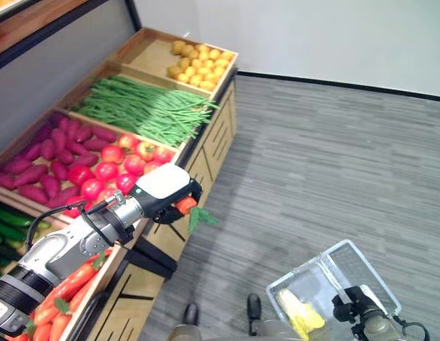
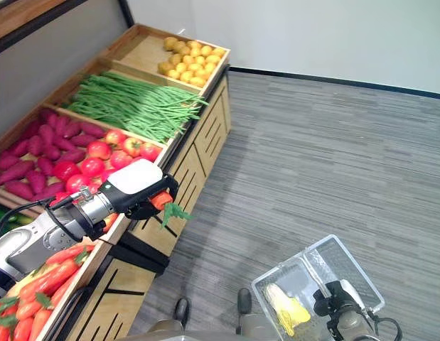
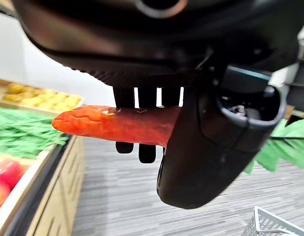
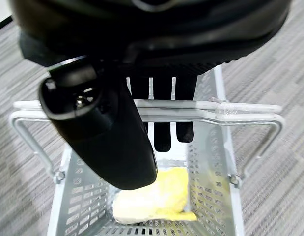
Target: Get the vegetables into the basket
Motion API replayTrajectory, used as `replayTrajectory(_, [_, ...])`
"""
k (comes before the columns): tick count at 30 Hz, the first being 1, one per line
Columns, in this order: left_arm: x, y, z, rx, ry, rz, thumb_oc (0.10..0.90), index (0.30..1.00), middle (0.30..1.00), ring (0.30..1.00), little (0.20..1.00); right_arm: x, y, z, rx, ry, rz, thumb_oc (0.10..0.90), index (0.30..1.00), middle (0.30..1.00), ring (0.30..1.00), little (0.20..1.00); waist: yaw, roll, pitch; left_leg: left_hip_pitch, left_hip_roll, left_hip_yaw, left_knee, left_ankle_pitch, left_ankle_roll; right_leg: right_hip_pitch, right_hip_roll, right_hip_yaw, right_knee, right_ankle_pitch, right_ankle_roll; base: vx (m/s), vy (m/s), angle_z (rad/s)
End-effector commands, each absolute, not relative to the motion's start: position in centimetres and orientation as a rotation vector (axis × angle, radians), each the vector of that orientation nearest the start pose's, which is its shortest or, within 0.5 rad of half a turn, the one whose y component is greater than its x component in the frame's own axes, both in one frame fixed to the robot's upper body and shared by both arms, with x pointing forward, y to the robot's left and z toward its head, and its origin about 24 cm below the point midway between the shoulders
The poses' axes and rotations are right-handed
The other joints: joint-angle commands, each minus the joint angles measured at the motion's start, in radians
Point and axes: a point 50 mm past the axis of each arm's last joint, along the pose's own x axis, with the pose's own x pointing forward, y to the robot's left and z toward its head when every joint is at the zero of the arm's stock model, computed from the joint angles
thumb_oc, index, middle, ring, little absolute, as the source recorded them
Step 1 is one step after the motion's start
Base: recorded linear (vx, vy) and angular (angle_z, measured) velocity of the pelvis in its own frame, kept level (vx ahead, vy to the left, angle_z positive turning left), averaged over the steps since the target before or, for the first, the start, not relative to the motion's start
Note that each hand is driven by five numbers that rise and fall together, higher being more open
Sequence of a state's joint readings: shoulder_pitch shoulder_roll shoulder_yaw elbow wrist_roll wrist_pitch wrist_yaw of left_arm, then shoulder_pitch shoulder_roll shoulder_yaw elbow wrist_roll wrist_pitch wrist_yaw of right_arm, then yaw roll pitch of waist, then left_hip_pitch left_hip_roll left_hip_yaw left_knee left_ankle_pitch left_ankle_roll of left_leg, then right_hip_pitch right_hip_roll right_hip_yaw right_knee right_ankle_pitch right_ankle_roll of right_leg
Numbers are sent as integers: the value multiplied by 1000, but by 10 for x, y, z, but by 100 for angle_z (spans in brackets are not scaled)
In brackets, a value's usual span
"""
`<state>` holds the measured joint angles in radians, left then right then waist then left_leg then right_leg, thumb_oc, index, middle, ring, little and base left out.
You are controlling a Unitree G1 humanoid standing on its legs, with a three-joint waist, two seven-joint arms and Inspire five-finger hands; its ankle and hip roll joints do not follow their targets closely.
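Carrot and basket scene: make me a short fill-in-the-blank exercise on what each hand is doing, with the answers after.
1. The left hand is curled round an orange ____.
2. The right hand grips the handle of the ____.
3. In the basket already lies something coloured ____.
4. The green beans lie between the tomatoes and the ____ at the far end.

Answers: carrot; basket; yellow; potatoes

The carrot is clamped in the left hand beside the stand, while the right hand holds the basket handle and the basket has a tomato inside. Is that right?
One thing is wrong: the basket holds a white-and-yellow cabbage, not a tomato, as the right wrist view shows. The rest stands: the left hand grips the carrot beside the stand, and the right hand holds the basket handle.
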<state>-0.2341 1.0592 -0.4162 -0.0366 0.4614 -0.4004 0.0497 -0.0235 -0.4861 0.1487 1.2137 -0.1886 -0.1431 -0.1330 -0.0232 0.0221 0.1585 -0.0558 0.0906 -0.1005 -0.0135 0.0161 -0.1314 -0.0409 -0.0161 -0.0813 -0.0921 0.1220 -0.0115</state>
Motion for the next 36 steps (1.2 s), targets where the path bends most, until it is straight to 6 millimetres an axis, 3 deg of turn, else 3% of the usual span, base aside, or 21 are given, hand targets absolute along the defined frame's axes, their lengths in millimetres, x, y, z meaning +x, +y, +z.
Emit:
replayTrajectory(1, [262,208,182,1428,-690,-436,400,300,300,300,300,123,-343,-102,-795,972,-171,400,300,300,300,300,0,-11,-22,31,-25,54,-25,22,48,39,-131,20,100,-100,157,34,141,-19])
replayTrajectory(7, [258,208,184,1446,-688,-470,400,300,300,300,300,126,-331,-108,-786,975,-121,400,300,300,300,300,0,-41,-24,63,-72,157,-23,-24,92,-13,-178,119,102,-48,206,8,246,-48])
replayTrajectory(12, [257,211,184,1457,-682,-465,400,300,300,300,300,134,-325,-107,-789,938,-109,400,300,300,300,300,-6,-58,-17,68,-97,218,-23,-41,114,-64,-202,162,90,20,240,-72,151,-50])
replayTrajectory(14, [258,213,183,1462,-669,-462,400,300,300,300,300,135,-323,-108,-790,939,-107,400,300,300,300,300,17,-51,-4,65,-83,253,-21,-42,125,-86,-225,68,166,2,235,-109,48,-55])
replayTrajectory(15, [258,213,183,1463,-670,-461,400,300,300,300,300,136,-323,-108,-790,938,-108,400,300,300,300,300,17,-52,-6,60,-84,253,-20,-38,124,-90,-225,69,166,5,233,-130,21,-53])
replayTrajectory(16, [258,214,186,1476,-671,-457,400,300,300,300,300,135,-322,-108,-790,938,-101,400,300,300,300,300,30,-45,-7,58,-69,272,-25,-29,122,-60,-251,-26,217,-17,222,-122,11,-53])
replayTrajectory(18, [258,216,186,1488,-658,-457,400,300,300,300,300,134,-321,-110,-789,945,-99,400,300,300,300,300,42,-44,-23,51,-59,286,-38,-15,120,-35,-267,-80,238,-23,214,-85,-15,-45])
replayTrajectory(23, [259,216,187,1493,-648,-464,400,300,300,300,300,130,-322,-110,-786,948,-101,400,300,300,300,300,50,-69,-56,57,-62,296,-58,-6,109,6,-278,-90,188,-1,229,22,-82,-22])
replayTrajectory(25, [259,217,185,1491,-635,-468,400,300,300,300,300,132,-322,-107,-799,924,-91,400,300,300,300,300,49,-82,-73,59,-50,307,-63,3,92,20,-265,-98,115,-8,235,20,-184,-30])
replayTrajectory(32, [260,208,177,1399,-639,-498,400,300,300,300,300,168,-339,-78,-880,787,-135,400,300,300,300,300,47,-76,-83,65,2,321,-74,37,50,67,-218,-131,12,-22,223,-25,-154,-17])
replayTrajectory(34, [263,197,176,1346,-669,-526,400,300,300,300,300,196,-343,-55,-938,667,-131,400,300,300,300,300,38,-64,-91,66,21,325,-74,48,38,72,-204,-132,5,-32,217,-27,-105,-9])
replayTrajectory(35, [263,196,176,1345,-671,-527,400,300,300,300,300,196,-343,-54,-938,668,-133,400,300,300,300,300,39,-63,-90,66,22,324,-74,48,38,72,-203,-132,5,-32,216,-39,-114,-5])
replayTrajectory(36, [266,183,173,1314,-696,-574,400,300,300,300,300,217,-344,-35,-978,575,-130,400,300,300,300,300,30,-54,-95,67,32,328,-74,53,32,72,-195,-129,5,-39,215,-35,-72,-6])
